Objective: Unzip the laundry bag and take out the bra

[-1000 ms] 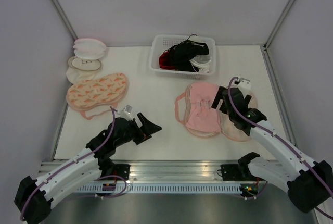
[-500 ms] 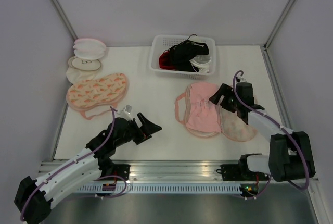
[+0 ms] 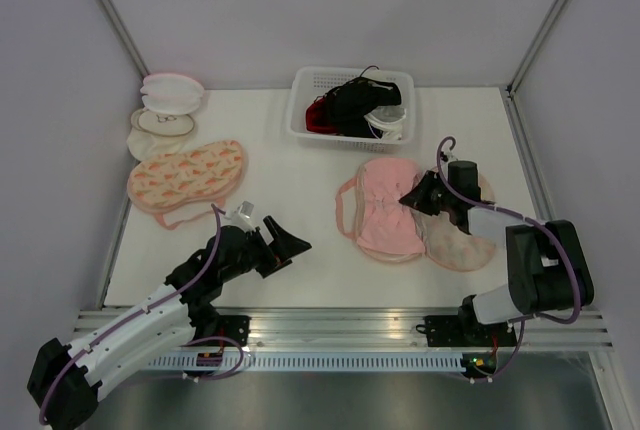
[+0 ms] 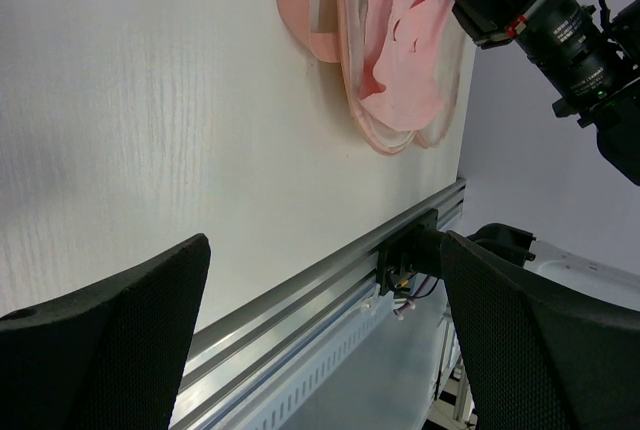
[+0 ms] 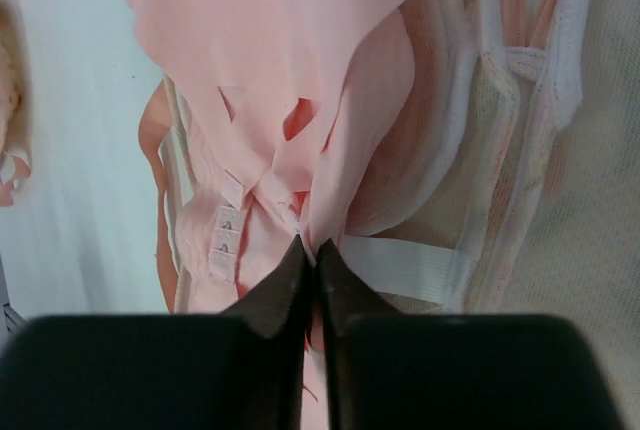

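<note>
The peach-pink laundry bag (image 3: 462, 242) lies unzipped and spread open at the right, its white mesh lining (image 5: 590, 150) showing. The pale pink bra (image 3: 385, 218) rests on the bag's left half. My right gripper (image 3: 413, 197) is down at the bra's right edge. In the right wrist view its jaws (image 5: 310, 250) are shut on a fold of the bra (image 5: 300, 70) beside a white elastic band. My left gripper (image 3: 287, 243) hovers open and empty over the table's near left. The left wrist view shows the bra (image 4: 410, 60) far off.
A second carrot-print bag (image 3: 187, 175) lies zipped at the left. Behind it sit white-and-pink round cases (image 3: 165, 100). A white basket (image 3: 300, 125) of black, red and white garments stands at the back. The metal rail (image 3: 330, 325) runs along the near edge.
My right gripper has swung down to the bra's right edge and closed from wide open onto its fabric. The left arm has not moved.
</note>
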Robot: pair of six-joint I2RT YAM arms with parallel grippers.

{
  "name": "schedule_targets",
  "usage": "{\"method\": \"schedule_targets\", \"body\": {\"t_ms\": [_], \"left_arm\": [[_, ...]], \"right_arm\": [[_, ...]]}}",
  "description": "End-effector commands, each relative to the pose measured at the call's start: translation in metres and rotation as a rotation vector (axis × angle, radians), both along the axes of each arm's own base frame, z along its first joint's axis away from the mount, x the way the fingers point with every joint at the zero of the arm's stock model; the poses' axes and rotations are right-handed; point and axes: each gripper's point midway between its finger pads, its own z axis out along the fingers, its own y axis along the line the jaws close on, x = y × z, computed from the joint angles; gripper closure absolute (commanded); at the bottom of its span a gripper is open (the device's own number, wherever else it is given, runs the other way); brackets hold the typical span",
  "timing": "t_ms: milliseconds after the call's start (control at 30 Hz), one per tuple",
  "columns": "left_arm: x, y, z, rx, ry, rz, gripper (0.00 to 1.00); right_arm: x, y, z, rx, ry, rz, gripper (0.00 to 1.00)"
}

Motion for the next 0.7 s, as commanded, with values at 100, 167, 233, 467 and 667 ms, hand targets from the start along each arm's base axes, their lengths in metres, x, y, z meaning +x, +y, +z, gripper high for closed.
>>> {"method": "schedule_targets", "body": {"t_ms": [100,167,233,467,667], "left_arm": [[0.001,-0.004,0.005,-0.013,-0.037,-0.024,0.01],[0.001,-0.004,0.005,-0.013,-0.039,-0.022,0.01],[0.001,-0.003,0.005,-0.013,-0.039,-0.022,0.01],[0.002,-0.004,0.007,-0.019,-0.043,-0.022,0.01],[0.002,-0.005,0.006,-0.019,-0.04,-0.026,0.01]], "right_arm": [[-0.002,0.009,0.041,0.052,-0.127,0.049,1.0],[-0.004,0.014,0.061,0.088,-0.168,0.069,1.0],[-0.005,0.02,0.081,0.122,-0.207,0.095,1.0],[0.006,0.035,0.172,0.219,-0.379,0.167,1.0],[0.044,0.047,0.23,0.288,-0.491,0.206,0.99]]}}
